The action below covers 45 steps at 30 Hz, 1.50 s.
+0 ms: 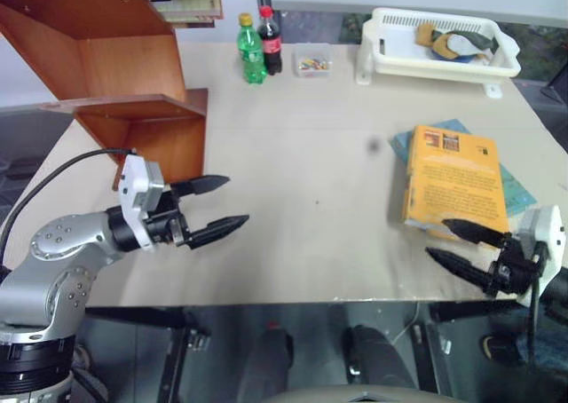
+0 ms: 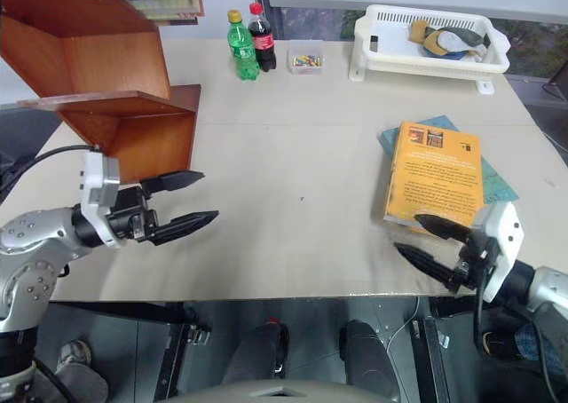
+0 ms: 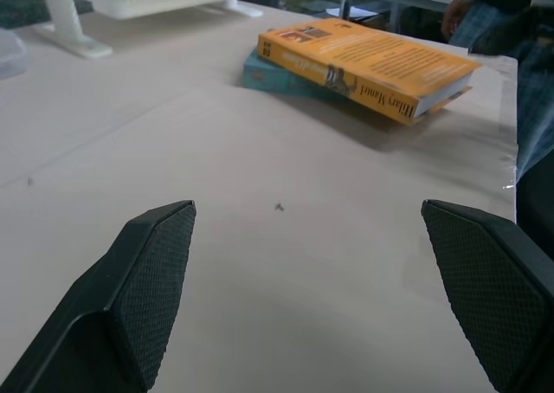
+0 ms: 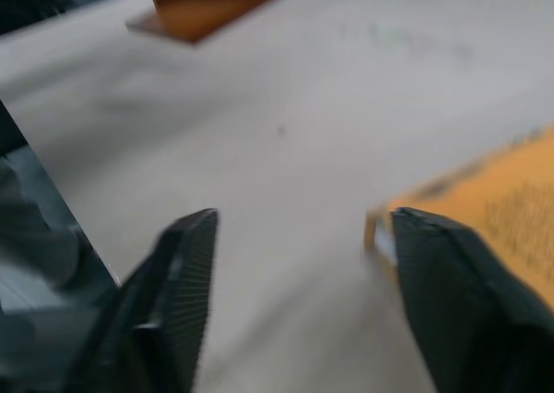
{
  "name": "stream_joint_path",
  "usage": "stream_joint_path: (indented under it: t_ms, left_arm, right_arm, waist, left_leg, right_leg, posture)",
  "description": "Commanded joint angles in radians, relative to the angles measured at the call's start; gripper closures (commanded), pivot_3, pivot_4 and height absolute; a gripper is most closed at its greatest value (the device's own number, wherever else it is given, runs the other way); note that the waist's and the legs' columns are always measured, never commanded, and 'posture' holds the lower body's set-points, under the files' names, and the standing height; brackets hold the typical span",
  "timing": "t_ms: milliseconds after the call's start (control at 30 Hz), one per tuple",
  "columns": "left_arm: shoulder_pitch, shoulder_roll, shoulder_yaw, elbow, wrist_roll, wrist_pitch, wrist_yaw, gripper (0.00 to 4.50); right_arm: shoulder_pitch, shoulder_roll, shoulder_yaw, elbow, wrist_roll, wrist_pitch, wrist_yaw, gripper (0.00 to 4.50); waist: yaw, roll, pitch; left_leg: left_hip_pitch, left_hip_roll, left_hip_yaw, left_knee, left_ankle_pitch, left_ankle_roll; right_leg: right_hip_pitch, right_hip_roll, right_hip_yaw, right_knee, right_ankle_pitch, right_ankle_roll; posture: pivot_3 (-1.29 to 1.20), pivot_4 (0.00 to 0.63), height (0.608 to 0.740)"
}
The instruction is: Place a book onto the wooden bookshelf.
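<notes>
The book (image 1: pixel 454 181), a thick orange-yellow paperback, lies flat at the table's right on top of a thin teal book (image 1: pixel 519 192). My right gripper (image 1: pixel 437 239) hovers at the book's near left corner, its fingers apart with nothing between them; the book's corner (image 4: pixel 502 211) lies just beyond one finger. The wooden bookshelf (image 1: pixel 133 57) stands at the table's far left, reddish-brown with slanted panels. In front of it my left gripper (image 1: pixel 236 199) is open and empty, pointing across the table toward the book (image 3: pixel 372 64).
A white basket (image 1: pixel 439 43) with some items sits at the back right. A green bottle (image 1: pixel 251 52), a cola bottle (image 1: pixel 269 41) and a small clear box (image 1: pixel 312 64) stand at the back centre. A person (image 3: pixel 498 21) stands past the table's right edge.
</notes>
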Motion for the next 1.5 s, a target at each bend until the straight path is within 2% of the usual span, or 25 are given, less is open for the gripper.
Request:
stream_joint_path:
  t_ms: [33, 67, 167, 333, 433, 567, 767, 867, 900, 1167, 1300, 1500]
  left_arm:
    - [-0.037, -0.020, -0.014, -0.028, -0.017, -0.010, 0.012, 0.00]
    - [-0.051, -0.032, -0.022, -0.037, -0.027, 0.000, 0.022, 0.00]
    - [-0.083, -0.056, -0.052, -0.064, -0.043, 0.021, 0.046, 0.00]
    - [-0.139, -0.111, -0.124, -0.113, -0.044, 0.052, 0.114, 0.00]
    - [-0.168, -0.142, -0.154, -0.132, -0.043, 0.068, 0.160, 0.00]
    - [-0.198, -0.175, -0.192, -0.160, -0.032, 0.098, 0.231, 0.00]
    - [-0.184, -0.189, -0.214, -0.216, -0.023, 0.135, 0.312, 0.00]
    - [-0.173, -0.188, -0.207, -0.232, -0.035, 0.144, 0.326, 0.00]
    - [-0.170, -0.184, -0.206, -0.236, -0.039, 0.147, 0.325, 0.00]
    - [-0.174, -0.171, -0.211, -0.240, -0.047, 0.159, 0.319, 0.00]
    - [-0.172, -0.163, -0.211, -0.238, -0.050, 0.164, 0.311, 0.00]
    - [-0.153, -0.163, -0.207, -0.238, -0.049, 0.165, 0.311, 0.00]
  right_arm:
    - [-0.094, -0.032, -0.087, 0.027, 0.062, 0.028, -0.081, 2.99]
    - [-0.137, -0.061, -0.096, 0.074, 0.057, 0.057, -0.108, 3.45]
    - [-0.266, -0.146, -0.061, 0.241, -0.039, 0.091, -0.156, 3.45]
    - [-0.548, -0.211, 0.189, 0.625, -0.404, -0.039, -0.239, 3.45]
    - [-0.720, -0.202, 0.334, 0.868, -0.608, -0.159, -0.274, 3.45]
    - [-0.974, -0.151, 0.506, 1.209, -0.851, -0.215, -0.390, 3.45]
    - [-1.220, -0.078, 0.593, 1.595, -0.998, -0.314, -0.437, 3.45]
    - [-1.267, -0.059, 0.601, 1.689, -1.024, -0.346, -0.407, 4.30]
    - [-1.278, -0.054, 0.602, 1.709, -1.030, -0.350, -0.388, 4.41]
    - [-1.268, -0.039, 0.592, 1.775, -1.032, -0.377, -0.237, 4.41]
    - [-1.249, -0.023, 0.583, 1.768, -1.012, -0.386, -0.116, 4.41]
    - [-1.221, -0.008, 0.555, 1.739, -0.993, -0.347, -0.066, 4.41]
  waist:
    - [-0.002, 0.000, 0.000]
    - [-0.001, 0.000, 0.000]
    - [-0.001, 0.000, 0.000]
    - [-0.004, 0.000, 0.000]
    - [-0.007, 0.000, 0.000]
    - [-0.017, 0.003, 0.002]
    - [-0.027, 0.003, 0.002]
    - [-0.026, 0.003, 0.002]
    - [-0.026, 0.003, 0.002]
    - [-0.028, 0.003, 0.002]
    - [-0.029, 0.003, 0.002]
    - [-0.032, 0.002, 0.002]
  left_leg:
    - [0.000, 0.000, 0.000, 0.000, 0.000, 0.000]
    - [0.000, 0.000, 0.000, 0.000, 0.000, 0.000]
    - [0.000, -0.001, 0.001, 0.001, 0.000, 0.000]
    - [-0.001, -0.002, 0.001, 0.001, 0.000, 0.000]
    - [-0.002, -0.002, 0.001, 0.000, 0.000, 0.000]
    - [-0.002, -0.003, 0.003, 0.000, 0.000, 0.000]
    - [-0.003, -0.003, 0.002, -0.001, 0.000, 0.000]
    - [-0.004, -0.004, 0.001, -0.002, 0.000, 0.000]
    - [-0.004, -0.005, 0.001, -0.002, 0.000, 0.000]
    - [-0.003, -0.006, 0.001, -0.002, 0.000, 0.000]
    - [-0.002, -0.006, 0.001, -0.002, 0.000, 0.000]
    - [-0.001, -0.005, 0.001, -0.001, 0.000, 0.000]
  right_leg:
    - [0.000, 0.000, 0.000, 0.000, 0.000, 0.000]
    - [0.000, 0.000, 0.000, 0.000, 0.000, 0.000]
    - [0.000, 0.000, 0.001, 0.000, 0.000, 0.000]
    - [-0.001, 0.000, 0.002, 0.000, 0.001, 0.000]
    - [-0.002, 0.000, 0.003, 0.000, 0.001, 0.000]
    - [-0.003, -0.001, 0.005, 0.000, 0.001, 0.000]
    - [-0.004, -0.001, 0.004, -0.001, 0.001, 0.000]
    - [-0.004, -0.003, 0.004, -0.001, 0.001, 0.000]
    - [-0.004, -0.003, 0.003, -0.001, 0.001, 0.000]
    - [-0.003, -0.004, 0.003, 0.000, 0.001, 0.000]
    - [-0.002, -0.004, 0.003, 0.000, 0.001, 0.000]
    - [-0.002, -0.003, 0.003, 0.000, 0.001, 0.000]
  posture:
    - [0.00, 0.150, 0.740]
    - [0.00, 0.150, 0.740]
    - [0.00, 0.150, 0.740]
    - [0.00, 0.150, 0.740]
    - [0.00, 0.150, 0.740]
    - [0.00, 0.150, 0.740]
    - [0.00, 0.150, 0.740]
    - [0.00, 0.150, 0.740]
    - [0.00, 0.150, 0.740]
    - [0.00, 0.150, 0.740]
    - [0.00, 0.150, 0.740]
    - [0.00, 0.150, 0.740]
